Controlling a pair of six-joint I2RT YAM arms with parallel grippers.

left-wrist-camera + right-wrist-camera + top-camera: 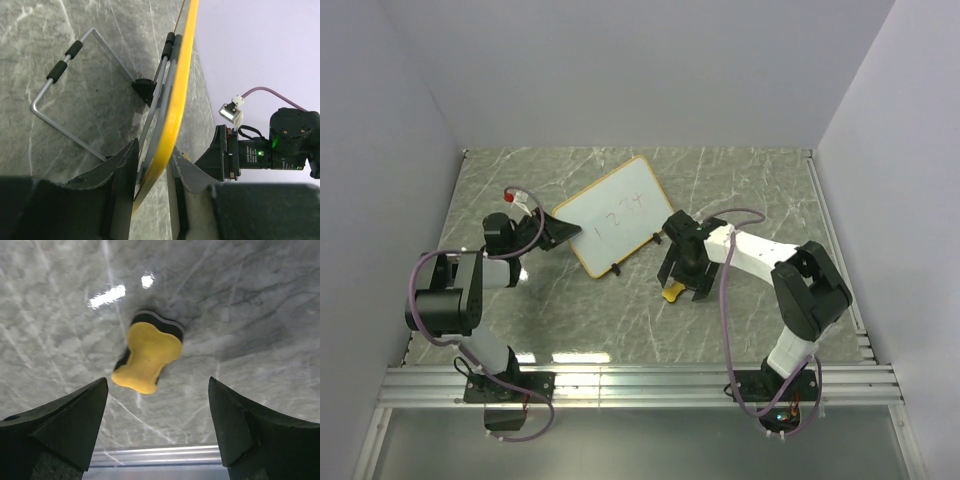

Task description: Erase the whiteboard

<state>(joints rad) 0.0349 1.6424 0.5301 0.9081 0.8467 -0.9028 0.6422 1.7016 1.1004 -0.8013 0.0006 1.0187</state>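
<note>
We see the whiteboard (pixel 615 218), faint dark writing (pixel 623 215) on its face, near the middle of the marble table (pixel 750 190), its yellow rim pinched by our left gripper (pixel 152 154), while our right gripper (pixel 157 386) hangs spread wide above a yellow eraser (pixel 149 354).

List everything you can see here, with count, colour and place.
whiteboard: one, white with a yellow rim and dark handwriting, middle of the table
wire stand: one, silver with black sleeves, behind the whiteboard
eraser: one, yellow over black, on the table right of the whiteboard
table: one, grey marble pattern
left hand: one, black, shut on the whiteboard's rim
right hand: one, black, open above the eraser
</note>
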